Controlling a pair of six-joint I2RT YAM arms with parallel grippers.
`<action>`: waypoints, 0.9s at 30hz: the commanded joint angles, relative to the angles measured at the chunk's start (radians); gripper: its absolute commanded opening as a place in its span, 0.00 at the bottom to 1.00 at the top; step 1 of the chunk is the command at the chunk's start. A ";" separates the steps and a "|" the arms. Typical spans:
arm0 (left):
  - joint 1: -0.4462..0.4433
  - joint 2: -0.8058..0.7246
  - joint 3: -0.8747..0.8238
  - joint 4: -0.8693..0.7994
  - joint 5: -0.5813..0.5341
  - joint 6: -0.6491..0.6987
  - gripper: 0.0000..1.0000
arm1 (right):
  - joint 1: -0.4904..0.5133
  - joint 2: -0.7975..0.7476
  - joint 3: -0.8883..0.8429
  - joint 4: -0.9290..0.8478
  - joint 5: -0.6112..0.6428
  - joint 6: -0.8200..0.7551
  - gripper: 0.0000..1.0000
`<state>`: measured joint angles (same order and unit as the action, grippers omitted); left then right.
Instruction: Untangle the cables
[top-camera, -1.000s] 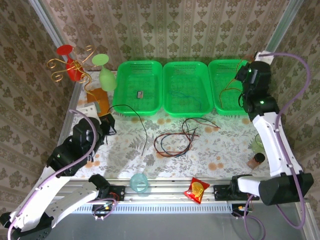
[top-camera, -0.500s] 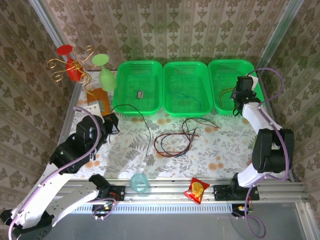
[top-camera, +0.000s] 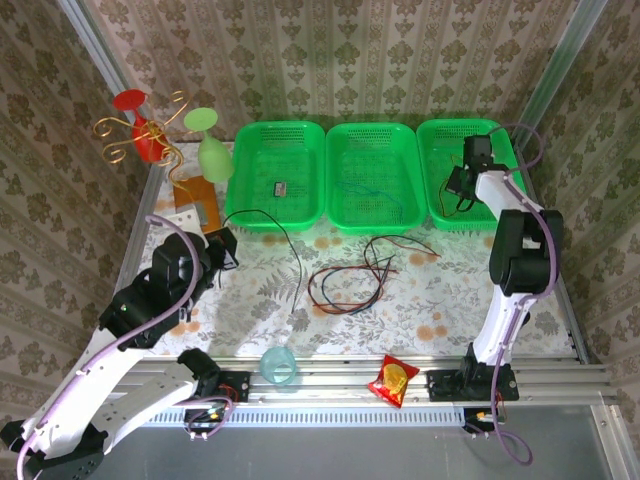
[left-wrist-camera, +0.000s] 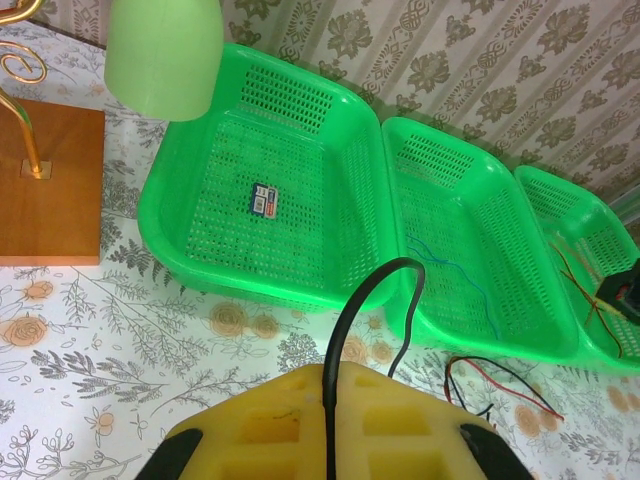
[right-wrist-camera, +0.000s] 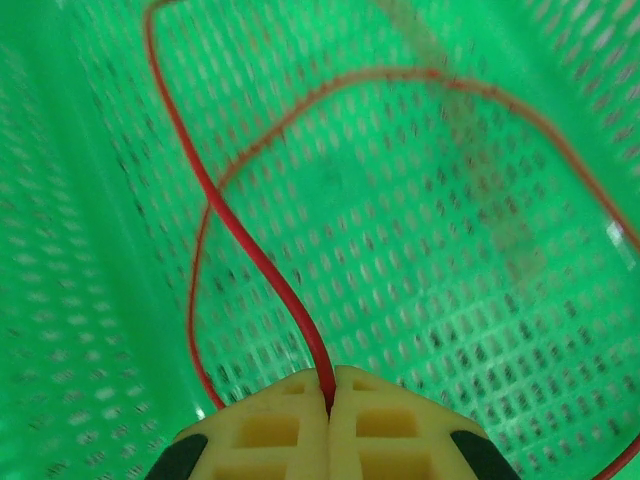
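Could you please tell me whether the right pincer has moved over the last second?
Yes. The right pincer has shifted left, from the right basket's right rim to above its left half.

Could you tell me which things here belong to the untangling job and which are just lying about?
Job: thin black cable, thin red cable, tangled black and red cables.
Lying about: red snack packet, clear plastic cup, green plastic goblet.

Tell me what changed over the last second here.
The right arm folded upright, bringing the right hand left and down into the right basket, still shut on the red cable. The left hand barely moved and keeps the black cable pinched. The loose cables on the table stayed put.
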<state>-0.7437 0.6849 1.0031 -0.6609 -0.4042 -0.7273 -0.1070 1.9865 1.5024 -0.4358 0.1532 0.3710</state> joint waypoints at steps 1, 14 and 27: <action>0.006 -0.014 -0.013 -0.002 0.007 -0.015 0.00 | 0.000 0.039 0.043 -0.149 -0.042 0.017 0.00; 0.006 0.012 0.069 -0.015 -0.003 0.049 0.00 | -0.001 -0.098 0.044 -0.149 -0.030 -0.016 0.52; 0.010 0.176 0.310 -0.008 0.010 0.211 0.00 | -0.003 -0.438 -0.039 -0.200 -0.088 -0.018 0.90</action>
<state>-0.7433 0.8204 1.2480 -0.6651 -0.3992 -0.5896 -0.1078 1.6009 1.5166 -0.5926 0.1097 0.3405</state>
